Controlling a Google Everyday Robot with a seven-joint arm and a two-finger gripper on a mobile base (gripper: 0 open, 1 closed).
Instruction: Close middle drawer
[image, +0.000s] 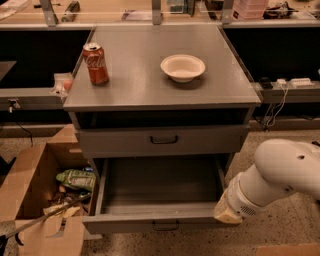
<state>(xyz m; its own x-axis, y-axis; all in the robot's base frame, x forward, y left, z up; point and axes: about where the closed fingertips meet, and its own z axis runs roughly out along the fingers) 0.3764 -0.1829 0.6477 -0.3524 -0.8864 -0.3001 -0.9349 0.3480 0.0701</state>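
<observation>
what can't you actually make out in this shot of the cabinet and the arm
All in the camera view:
- Gripper: at the front right corner of the open drawer; the white arm covers most of it, so contact with the panel is unclear.
- Below the open drawer: hidden by its pulled-out tray and cut by the bottom edge.
- Gap under the cabinet top: lost in shadow.
- Cardboard box contents: jumbled, partly cut off.
</observation>
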